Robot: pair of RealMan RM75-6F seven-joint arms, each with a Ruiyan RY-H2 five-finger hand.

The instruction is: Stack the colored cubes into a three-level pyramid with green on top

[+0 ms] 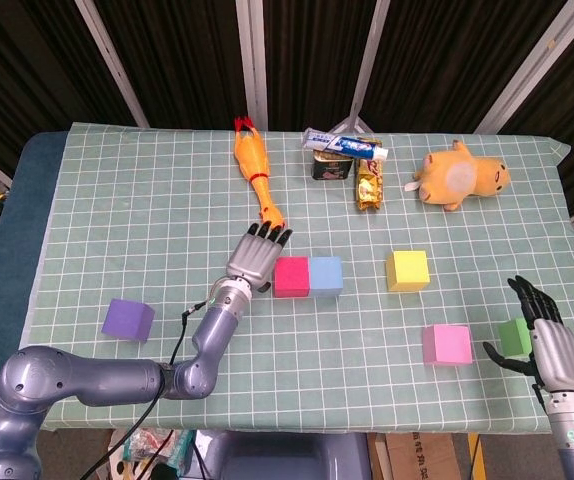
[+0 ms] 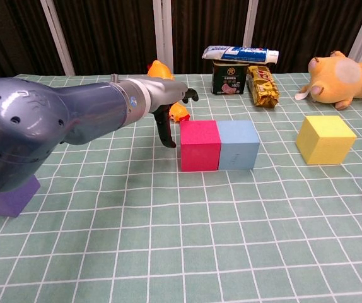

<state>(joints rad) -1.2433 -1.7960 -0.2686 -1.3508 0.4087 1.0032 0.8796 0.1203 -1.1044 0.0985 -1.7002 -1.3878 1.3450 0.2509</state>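
The left hand (image 1: 258,256), fingers apart and holding nothing, hovers just beside the red cube (image 1: 291,276); it should push gently, keeping red against the blue cube (image 1: 326,275)

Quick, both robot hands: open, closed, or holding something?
Left robot hand: open, fingers spread, holding nothing, just left of the red cube.
Right robot hand: open, holding nothing, beside the green cube.

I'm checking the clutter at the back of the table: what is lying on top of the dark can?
A toothpaste tube lies flat across the top of the can, overhanging both sides. It covers the lid, so nothing more of the top shows.
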